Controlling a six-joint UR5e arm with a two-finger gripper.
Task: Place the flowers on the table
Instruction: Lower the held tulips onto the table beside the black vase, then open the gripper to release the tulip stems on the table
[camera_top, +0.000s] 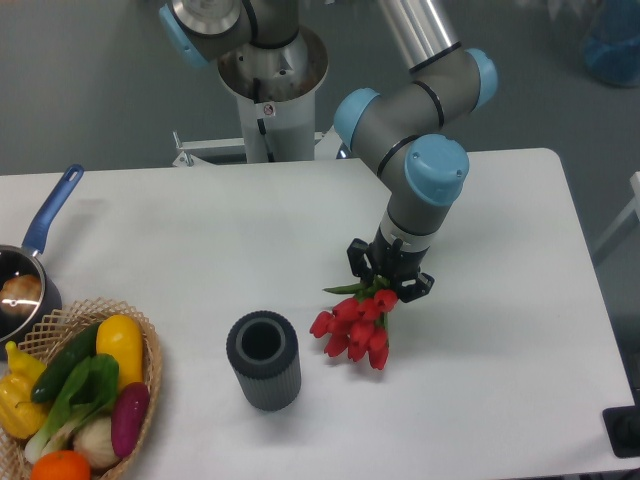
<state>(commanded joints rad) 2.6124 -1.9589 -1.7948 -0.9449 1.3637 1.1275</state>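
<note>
Camera view from above and in front of the table (480, 400), a white top with rounded corners. At centre right the gripper (389, 280) points downward, its two fingers clenched on the green stems of the flowers (356, 326). The red tulip buds hang below and to the left of the fingers, over the tabletop; whether they touch it cannot be told. Near the buds, on their left and not touching them, stands the dark grey ribbed vase (264, 360), upright. At the lower left corner sits a wicker basket (150, 385) of coloured vegetables, beside a blue-handled pan (35, 262).
</note>
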